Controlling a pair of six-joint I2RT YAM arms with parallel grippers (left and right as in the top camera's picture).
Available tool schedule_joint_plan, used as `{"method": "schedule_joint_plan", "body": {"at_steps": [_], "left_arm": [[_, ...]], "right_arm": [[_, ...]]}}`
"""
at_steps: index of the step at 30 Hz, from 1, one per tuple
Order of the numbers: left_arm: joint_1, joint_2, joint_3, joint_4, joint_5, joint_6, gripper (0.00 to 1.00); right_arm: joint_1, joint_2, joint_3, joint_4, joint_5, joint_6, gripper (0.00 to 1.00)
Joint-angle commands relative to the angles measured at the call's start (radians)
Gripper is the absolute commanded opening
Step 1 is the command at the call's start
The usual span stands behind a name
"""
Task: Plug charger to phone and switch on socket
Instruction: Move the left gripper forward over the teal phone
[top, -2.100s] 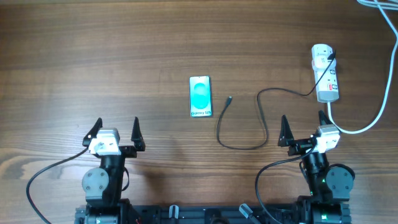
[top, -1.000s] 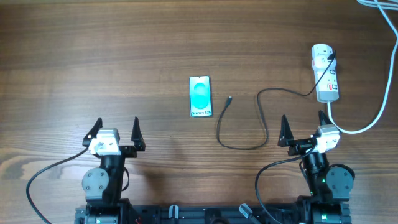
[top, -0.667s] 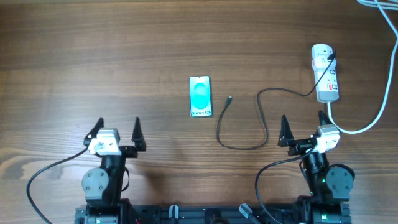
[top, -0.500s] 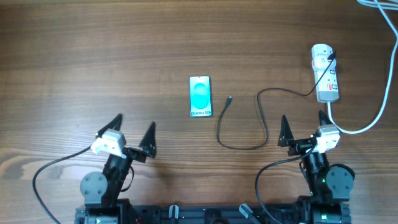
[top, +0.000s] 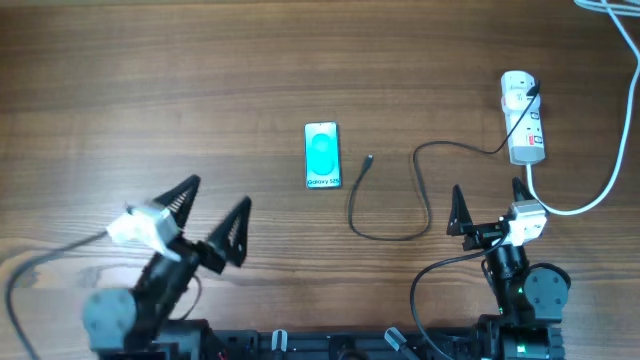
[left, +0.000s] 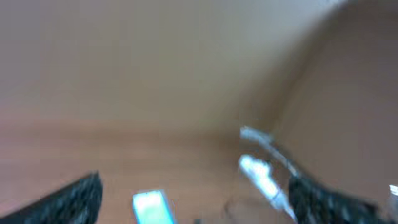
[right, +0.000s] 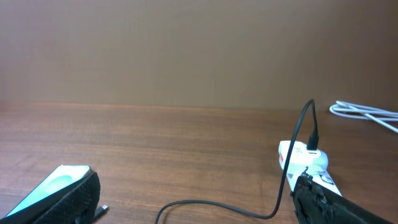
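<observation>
The phone (top: 322, 154) lies flat mid-table, turquoise screen up, "Galaxy" end toward me. It also shows blurred in the left wrist view (left: 151, 207) and partly in the right wrist view (right: 53, 184). The charger (top: 388, 235) curls from its free tip (top: 369, 159), just right of the phone, back to the socket (top: 523, 118), where it is plugged in; the right wrist view shows the cable (right: 205, 203) and the socket (right: 303, 158). My left gripper (top: 212, 212) is open and empty, front left, angled toward the phone. My right gripper (top: 487, 207) is open and empty, below the socket.
A thick white cord (top: 607, 190) runs from the socket's near end, loops right and leaves at the top right corner. Black robot cables (top: 60, 275) trail near the arm bases at the front edge.
My left arm has swung and tilted to the right, its gripper rising and moving to the right; its wrist view is motion-blurred. The right arm, phone, charger and socket have not moved.
</observation>
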Motion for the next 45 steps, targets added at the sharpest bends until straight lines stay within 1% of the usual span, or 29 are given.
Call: {"method": "schedule_joint_plan", "body": {"at_steps": [1,2,3,4,5,6,8,9,11,12,14,15,16,18,21,22,23,25,28,30,45], "left_arm": [[0.007,0.268,0.267,-0.217,0.028,0.036,1.00],[0.007,0.321,0.303,-0.230,0.126,0.003,1.00],[0.007,0.396,0.331,-0.250,0.271,-0.013,1.00],[0.007,0.451,0.332,-0.212,0.297,-0.078,1.00],[0.007,0.489,0.339,-0.218,0.297,-0.122,0.99],[0.003,0.536,0.349,-0.241,0.287,-0.132,0.99],[-0.027,0.607,0.372,-0.304,0.198,-0.132,1.00],[-0.068,0.657,0.396,-0.356,0.110,-0.126,0.99],[-0.147,0.740,0.454,-0.435,-0.006,-0.124,1.00],[-0.214,0.816,0.523,-0.503,-0.081,-0.124,1.00],[-0.290,0.928,0.631,-0.594,-0.161,-0.124,1.00],[-0.329,0.998,0.706,-0.662,-0.217,-0.128,1.00],[-0.379,1.105,0.821,-0.757,-0.296,-0.143,1.00],[-0.424,1.270,1.005,-0.902,-0.359,-0.143,1.00],[-0.453,1.477,1.223,-1.044,-0.370,-0.133,0.99],[-0.453,1.577,1.313,-1.083,-0.374,-0.131,1.00],[-0.453,1.627,1.349,-1.086,-0.373,-0.129,1.00],[-0.454,1.723,1.368,-1.029,-0.373,-0.135,1.00],[-0.457,1.804,1.368,-0.943,-0.373,-0.139,1.00],[-0.461,1.848,1.368,-0.937,-0.373,-0.140,1.00],[-0.499,1.982,1.367,-0.840,-0.373,-0.131,1.00]], "right_arm": [[0.005,-0.008,-0.003,0.005,0.012,-0.012,1.00],[0.005,-0.008,-0.003,0.005,0.012,-0.012,1.00],[0.005,-0.008,-0.003,0.005,0.012,-0.012,1.00],[0.005,-0.008,-0.003,0.005,0.012,-0.012,1.00],[0.005,-0.008,-0.003,0.005,0.012,-0.012,1.00],[0.005,-0.008,-0.003,0.005,0.012,-0.012,1.00],[0.005,-0.008,-0.003,0.005,0.012,-0.012,1.00],[0.005,-0.008,-0.003,0.005,0.012,-0.012,1.00],[0.005,-0.008,-0.003,0.005,0.012,-0.012,1.00],[0.005,-0.008,-0.003,0.005,0.012,-0.012,1.00],[0.005,-0.008,-0.003,0.005,0.012,-0.013,1.00],[0.005,-0.008,-0.003,0.005,0.012,-0.012,1.00],[0.005,-0.008,-0.003,0.005,0.012,-0.012,1.00],[0.005,-0.008,-0.003,0.005,0.012,-0.012,1.00],[0.005,-0.008,-0.003,0.005,0.012,-0.012,1.00],[0.005,-0.008,-0.003,0.005,0.012,-0.012,1.00],[0.005,-0.008,-0.003,0.005,0.012,-0.012,1.00],[0.005,-0.008,-0.003,0.005,0.012,-0.012,1.00],[0.005,-0.008,-0.003,0.005,0.012,-0.012,1.00],[0.005,-0.008,-0.003,0.005,0.012,-0.012,1.00],[0.005,-0.008,-0.003,0.005,0.012,-0.012,1.00]]}}
